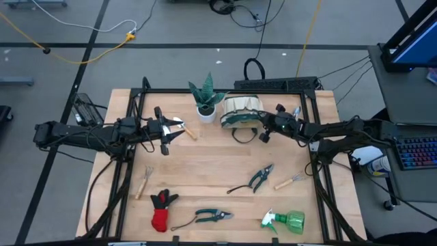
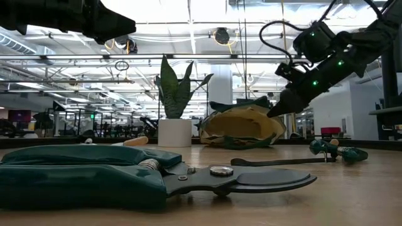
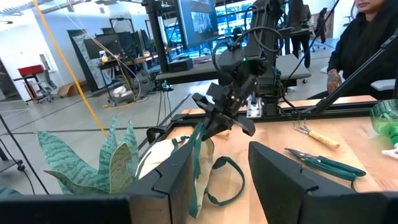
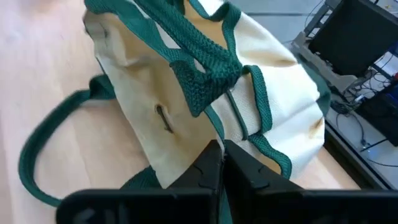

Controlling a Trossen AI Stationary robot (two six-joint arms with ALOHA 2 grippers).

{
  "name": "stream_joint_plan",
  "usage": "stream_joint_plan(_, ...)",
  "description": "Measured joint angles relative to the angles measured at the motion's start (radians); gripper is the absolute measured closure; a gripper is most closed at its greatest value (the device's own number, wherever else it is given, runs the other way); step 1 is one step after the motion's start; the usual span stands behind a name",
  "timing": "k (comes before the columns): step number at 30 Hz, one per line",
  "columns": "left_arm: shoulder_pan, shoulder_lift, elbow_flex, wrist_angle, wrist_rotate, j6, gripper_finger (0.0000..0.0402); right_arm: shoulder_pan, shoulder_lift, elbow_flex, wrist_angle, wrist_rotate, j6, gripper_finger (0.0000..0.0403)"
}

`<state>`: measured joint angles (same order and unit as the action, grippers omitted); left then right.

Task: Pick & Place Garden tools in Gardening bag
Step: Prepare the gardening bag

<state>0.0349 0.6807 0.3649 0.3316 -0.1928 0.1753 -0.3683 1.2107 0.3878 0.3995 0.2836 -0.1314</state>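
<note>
The beige gardening bag (image 1: 240,113) with green trim lies tipped on the table at the far middle, its mouth toward the near edge (image 2: 242,129). My right gripper (image 1: 263,131) is shut at the bag's right side. My left gripper (image 1: 166,130) hovers open and empty left of the plant pot, its fingers (image 3: 180,180) partly apart. A wooden-handled trowel (image 1: 184,128) lies on the table just past it. Two pruning shears (image 1: 258,179) (image 1: 205,216), a red-black glove (image 1: 162,209), a green spray bottle (image 1: 287,221) and two small wooden-handled tools (image 1: 145,181) (image 1: 289,181) lie on the near half. My right gripper pinches the bag's green-trimmed rim (image 3: 200,135) between its two shut fingers (image 4: 211,165), on the bag's right side. The fingers slant down from the table's right. The green trim is drawn up toward the fingers while the bag's body (image 4: 155,99) rests on the table.
A spiky plant in a white pot (image 1: 206,106) stands just left of the bag, between my two grippers. A black frame rail (image 1: 225,91) runs along the table's far edge. A person (image 3: 367,43) sits beyond the table's right side. The table's middle (image 1: 218,157) is bare wood.
</note>
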Motion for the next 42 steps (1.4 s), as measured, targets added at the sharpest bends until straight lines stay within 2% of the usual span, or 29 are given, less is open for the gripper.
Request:
stream_joint_plan(10, 0.000, 0.000, 0.000, 0.001, 0.000, 0.000, 0.0241, 0.038, -0.103, 0.000, 0.047, -0.001, 0.088, 0.0402)
stream_joint_plan(18, 0.000, 0.000, 0.000, 0.001, 0.000, 0.000, 0.0241, 0.050, -0.154, 0.000, 0.077, -0.003, 0.314, 0.0402)
stream_joint_plan(23, 0.000, 0.000, 0.000, 0.002, 0.000, -0.006, 0.0241, 0.056, -0.158, 0.000, 0.128, -0.072, 0.435, 0.0402)
stream_joint_plan(30, 0.000, 0.000, 0.000, 0.015, 0.023, -0.021, 0.0241, 0.111, -0.157, 0.001, 0.153, -0.076, 0.567, 0.0403)
stream_joint_plan(37, -0.037, 0.008, 0.000, 0.025, 0.100, -0.014, 0.0241, 0.185, -0.157, 0.050, 0.139, -0.064, 0.621, 0.0403)
stream_joint_plan(42, -0.093, 0.080, -0.001, 0.060, 0.099, 0.117, 0.0241, 0.224, -0.157, 0.086, 0.061, 0.015, 0.622, 0.0403)
